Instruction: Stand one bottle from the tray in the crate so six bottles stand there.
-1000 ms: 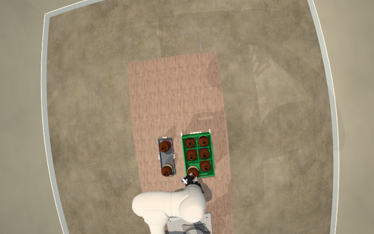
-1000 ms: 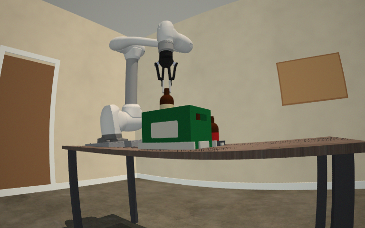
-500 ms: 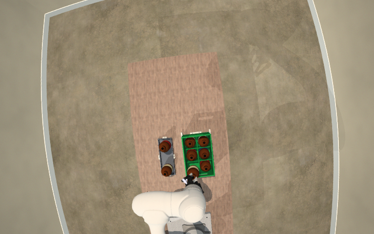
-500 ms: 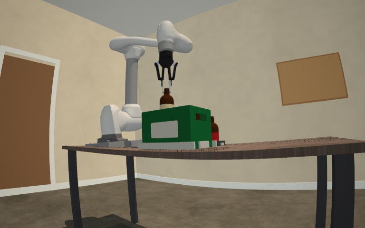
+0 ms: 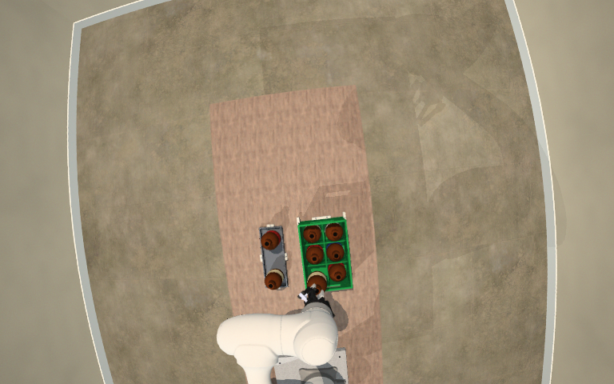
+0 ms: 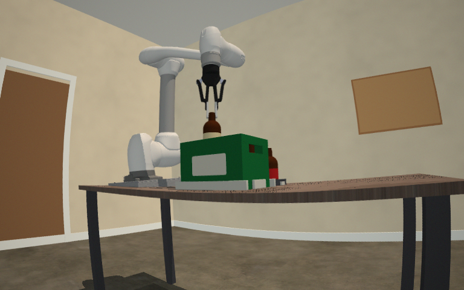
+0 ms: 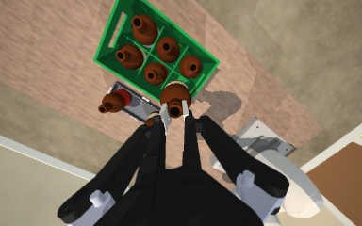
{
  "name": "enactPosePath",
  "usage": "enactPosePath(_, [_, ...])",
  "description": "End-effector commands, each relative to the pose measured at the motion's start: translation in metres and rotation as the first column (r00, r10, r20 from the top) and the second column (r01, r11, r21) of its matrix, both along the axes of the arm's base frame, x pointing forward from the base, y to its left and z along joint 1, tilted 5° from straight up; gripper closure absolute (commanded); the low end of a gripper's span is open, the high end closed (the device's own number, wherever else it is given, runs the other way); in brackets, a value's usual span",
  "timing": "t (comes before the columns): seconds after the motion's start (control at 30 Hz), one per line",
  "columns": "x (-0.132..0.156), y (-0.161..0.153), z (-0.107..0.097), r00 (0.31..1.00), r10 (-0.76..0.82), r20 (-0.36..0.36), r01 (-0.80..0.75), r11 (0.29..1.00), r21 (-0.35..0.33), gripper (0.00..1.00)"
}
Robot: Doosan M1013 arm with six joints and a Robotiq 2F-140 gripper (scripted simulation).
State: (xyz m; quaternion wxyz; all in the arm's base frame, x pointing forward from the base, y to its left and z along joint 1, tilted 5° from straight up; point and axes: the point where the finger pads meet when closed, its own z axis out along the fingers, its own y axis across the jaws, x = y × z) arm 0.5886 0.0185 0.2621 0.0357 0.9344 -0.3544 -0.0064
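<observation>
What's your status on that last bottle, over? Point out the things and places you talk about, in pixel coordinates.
Black two-fingered pincer [image 5: 314, 292] [image 6: 211, 114] [image 7: 175, 108] shut on brown cream-labelled bottle [image 5: 317, 282] [image 6: 212, 127] [image 7: 175, 95]. Bottle upright, partway down into green rectangular crate [image 5: 325, 221] [image 6: 211, 159] [image 7: 153, 92], in its last free cell. No obstruction seen.
</observation>
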Motion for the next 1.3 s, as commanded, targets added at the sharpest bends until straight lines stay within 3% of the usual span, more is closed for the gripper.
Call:
enactPosePath(0.0, [-0.0019,-0.0035,-0.0077,1.000,0.003,-0.009,-0.003,1.000,-0.006,1.00])
enactPosePath(1.27, [-0.0018,-0.0034,-0.0131,1.000,0.003,-0.009,-0.003,1.000,-0.006,1.00])
